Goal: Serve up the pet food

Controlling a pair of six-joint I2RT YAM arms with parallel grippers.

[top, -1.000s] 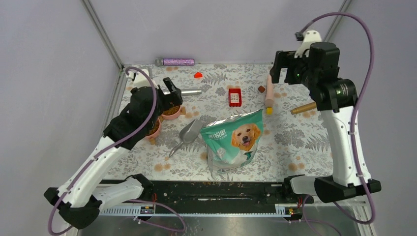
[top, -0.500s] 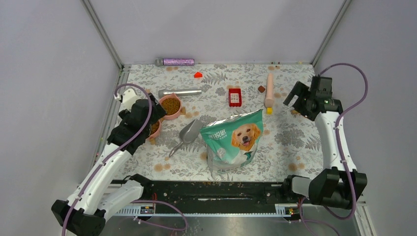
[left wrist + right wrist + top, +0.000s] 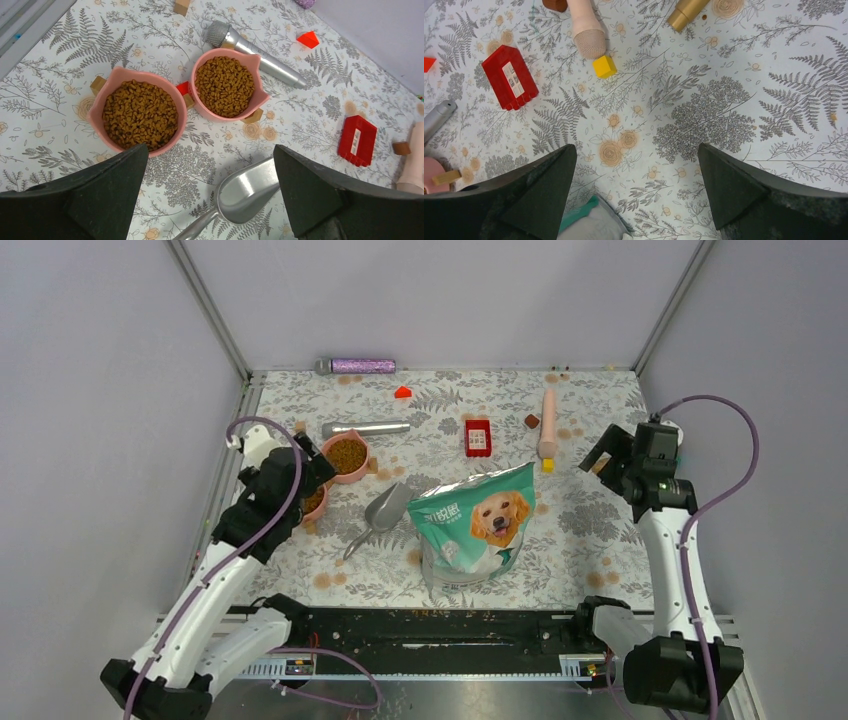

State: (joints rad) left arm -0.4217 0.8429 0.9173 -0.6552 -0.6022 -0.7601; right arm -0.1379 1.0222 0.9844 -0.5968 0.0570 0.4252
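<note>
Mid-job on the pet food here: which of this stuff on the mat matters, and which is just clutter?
For the job: pet food, pink bowls, metal scoop, teal dog-picture bag.

Just lying about: silver microphone, pink microphone, red block, yellow cube, purple tube, gold tube.
</note>
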